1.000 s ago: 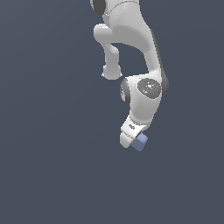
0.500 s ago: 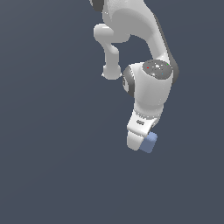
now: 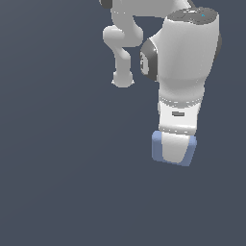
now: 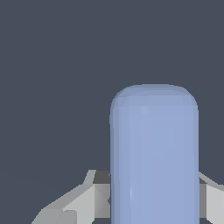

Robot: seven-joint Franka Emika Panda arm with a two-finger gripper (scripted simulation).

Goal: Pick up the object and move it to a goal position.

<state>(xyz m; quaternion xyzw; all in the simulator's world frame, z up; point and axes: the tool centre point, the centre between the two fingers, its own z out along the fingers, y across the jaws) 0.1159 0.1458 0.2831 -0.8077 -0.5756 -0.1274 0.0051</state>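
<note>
The object is a small periwinkle-blue block (image 4: pixel 154 153) with rounded edges. In the wrist view it fills the space between my two fingers (image 4: pixel 78 201), which close on its sides. In the exterior view the white gripper (image 3: pixel 174 153) hangs below the arm and covers most of the block (image 3: pixel 156 149); only blue strips show at both sides of the hand. The block is held above the plain dark ground.
The white arm (image 3: pixel 185 53) rises toward the top of the exterior view, with its base link (image 3: pixel 122 77) behind. The ground is a plain dark blue-grey surface (image 3: pixel 57 168) all around.
The arm has swung toward the exterior camera and to that view's right, carrying the block; the hand now looks larger and has the block showing on both sides.
</note>
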